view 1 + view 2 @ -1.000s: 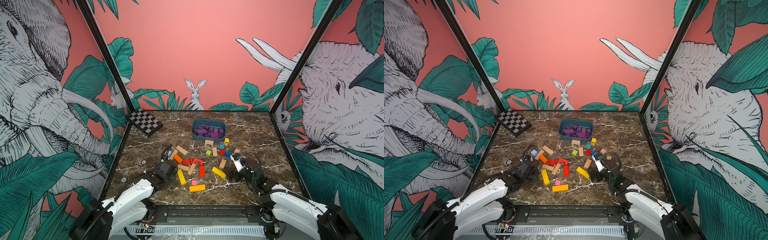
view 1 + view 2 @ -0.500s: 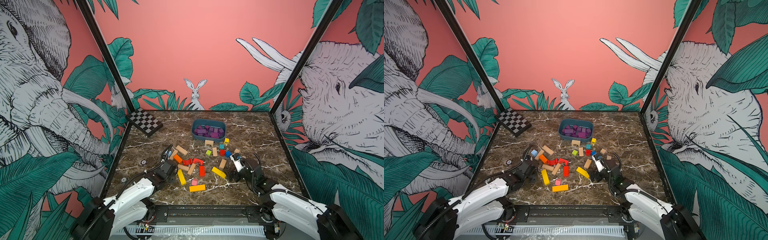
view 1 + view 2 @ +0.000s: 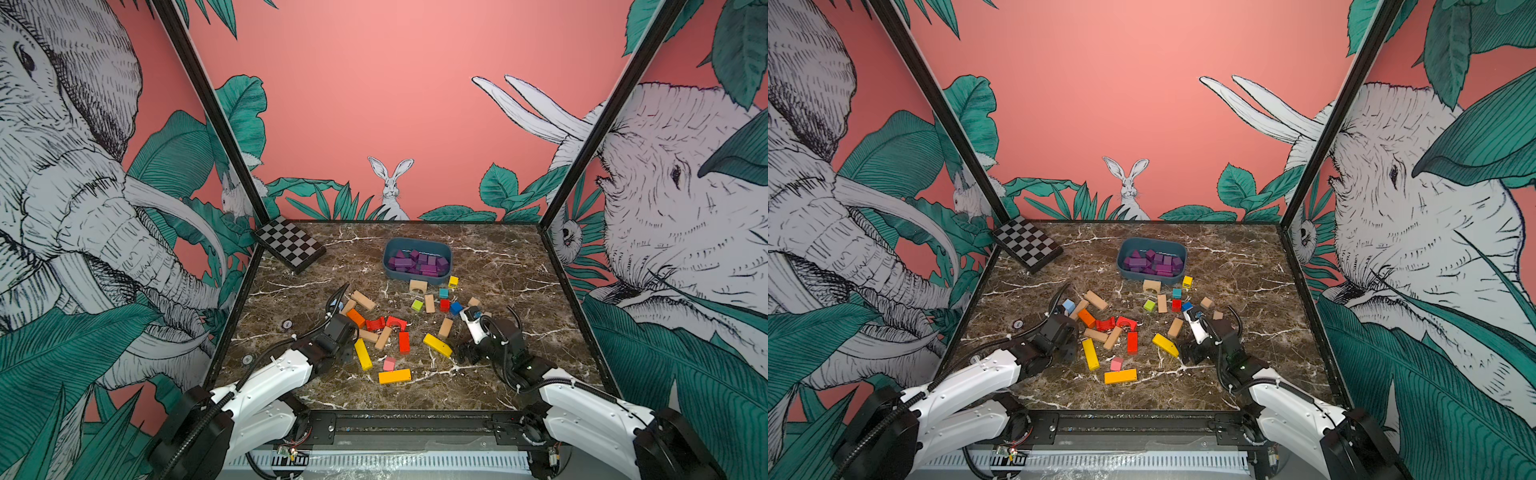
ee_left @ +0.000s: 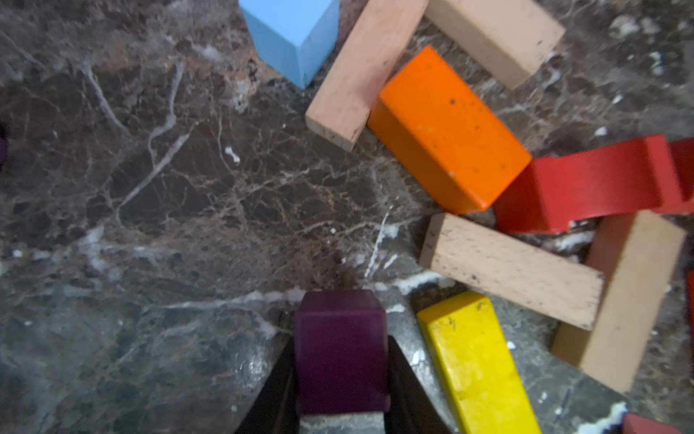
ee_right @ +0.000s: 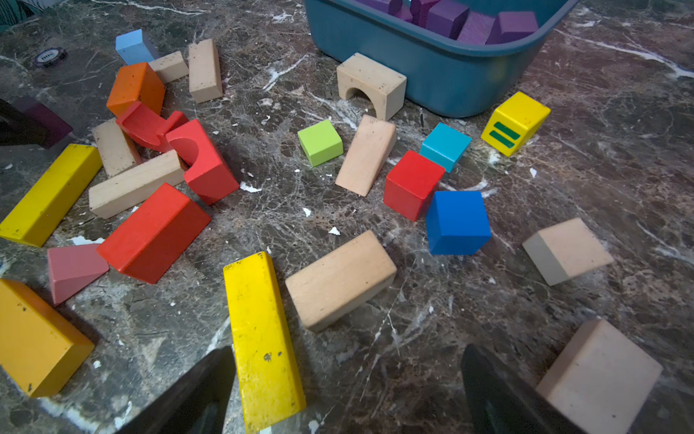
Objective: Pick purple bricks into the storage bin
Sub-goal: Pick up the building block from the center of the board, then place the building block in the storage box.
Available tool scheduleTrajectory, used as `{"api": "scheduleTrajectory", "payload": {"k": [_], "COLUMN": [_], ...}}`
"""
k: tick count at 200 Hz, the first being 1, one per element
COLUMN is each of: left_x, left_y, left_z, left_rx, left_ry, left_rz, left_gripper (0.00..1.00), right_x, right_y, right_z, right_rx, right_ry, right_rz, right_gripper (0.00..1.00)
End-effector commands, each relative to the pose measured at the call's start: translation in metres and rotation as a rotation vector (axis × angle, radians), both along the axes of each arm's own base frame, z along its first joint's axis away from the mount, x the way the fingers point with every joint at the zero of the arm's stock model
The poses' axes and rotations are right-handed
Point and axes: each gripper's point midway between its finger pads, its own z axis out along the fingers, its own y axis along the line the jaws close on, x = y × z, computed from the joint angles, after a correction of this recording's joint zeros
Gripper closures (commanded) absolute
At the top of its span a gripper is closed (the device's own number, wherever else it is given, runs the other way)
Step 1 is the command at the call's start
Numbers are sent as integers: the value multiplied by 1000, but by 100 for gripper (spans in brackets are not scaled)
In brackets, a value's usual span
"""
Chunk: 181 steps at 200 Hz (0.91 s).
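Left gripper clamped on a purple cube, right one gaping.
Nearest me, the left gripper (image 4: 340, 349) pinches a purple brick (image 4: 340, 338) down at the marble table (image 4: 169, 225), just beside a yellow bar (image 4: 477, 368). The right gripper (image 5: 345, 360) hangs with fingers spread, the other yellow bar (image 5: 263, 338) at one finger. Beyond the scattered blocks (image 3: 397, 323), the blue storage bin (image 3: 415, 279) holds a heap of purple bricks (image 3: 419, 262).

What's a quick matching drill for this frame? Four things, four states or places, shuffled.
Things:
1. left gripper
2. right gripper
3. storage bin
4. tan arch block

States or places:
A. open, gripping nothing
B. standing beside the bin
C. shut on a purple brick
D. holds the other purple bricks

Pairs: 1-C, 2-A, 3-D, 4-B
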Motion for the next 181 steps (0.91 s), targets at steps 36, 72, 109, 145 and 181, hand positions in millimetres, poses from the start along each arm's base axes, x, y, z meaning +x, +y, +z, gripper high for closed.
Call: {"api": "scheduleTrajectory", "payload": {"k": [36, 72, 109, 145, 181], "left_x": [39, 80, 127, 156, 169], "left_y": [-18, -57, -123, -181, -240], "left_z": [77, 123, 157, 167, 159], "left_rx": [87, 119, 18, -52, -86], "left_ry": [-160, -233, -273, -276, -258], "left_rz": [-140, -277, -408, -518, -631], "left_gripper": [77, 77, 77, 78, 78], "right_x": [6, 6, 8, 23, 21], "right_y": [5, 4, -2, -33, -44], "right_z": [12, 11, 11, 12, 20], "right_rx": [24, 23, 16, 49, 106], "right_ry": [-40, -40, -45, -27, -55], "right_rz": [8, 4, -32, -215, -253], "right_gripper": [4, 4, 4, 4, 4]}}
